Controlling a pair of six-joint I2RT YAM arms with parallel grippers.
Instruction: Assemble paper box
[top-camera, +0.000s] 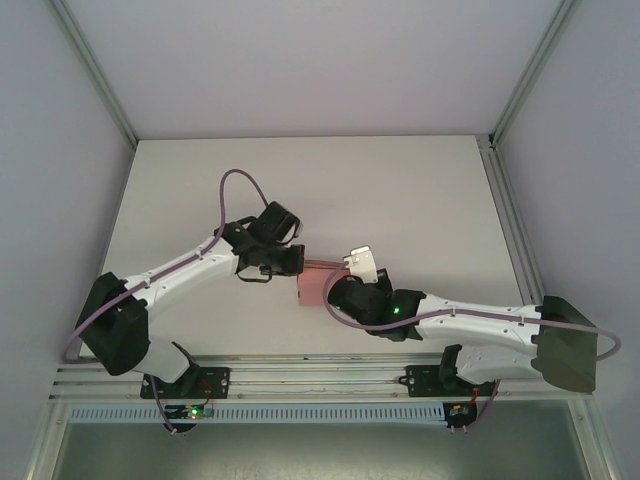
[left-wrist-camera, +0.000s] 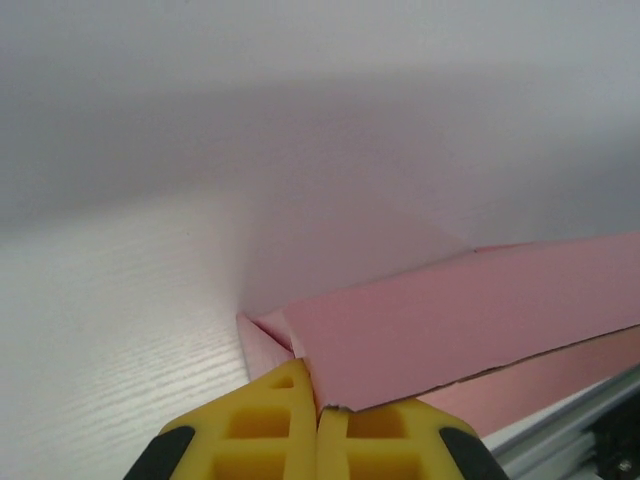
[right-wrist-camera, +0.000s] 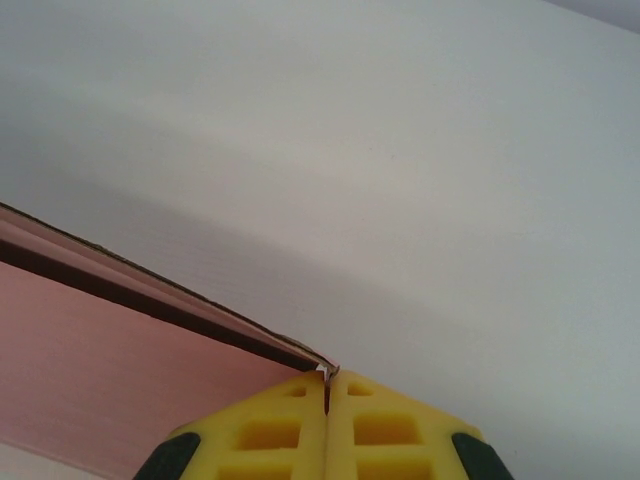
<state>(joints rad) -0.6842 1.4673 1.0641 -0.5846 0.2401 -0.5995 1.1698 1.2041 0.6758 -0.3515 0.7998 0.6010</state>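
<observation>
It was a two-sided pinch on the box (top-camera: 312, 285)!
The left end effector (left-wrist-camera: 318, 405) was clamped tight on one pink corner and the right end effector (right-wrist-camera: 328, 385) on the far corner. The box sat between them near the middle of the bench (top-camera: 400, 190), resting or lifted I couldn't tell, with a flap raised over a dark slit and its inside hidden.

The top view looks steeply down from behind the arm bases over the whole tabletop (top-camera: 400, 190); the wrist views look out, very near, past the left gripper (left-wrist-camera: 318, 415) and right gripper (right-wrist-camera: 328, 400); all three share the paper box (top-camera: 312, 288).
</observation>
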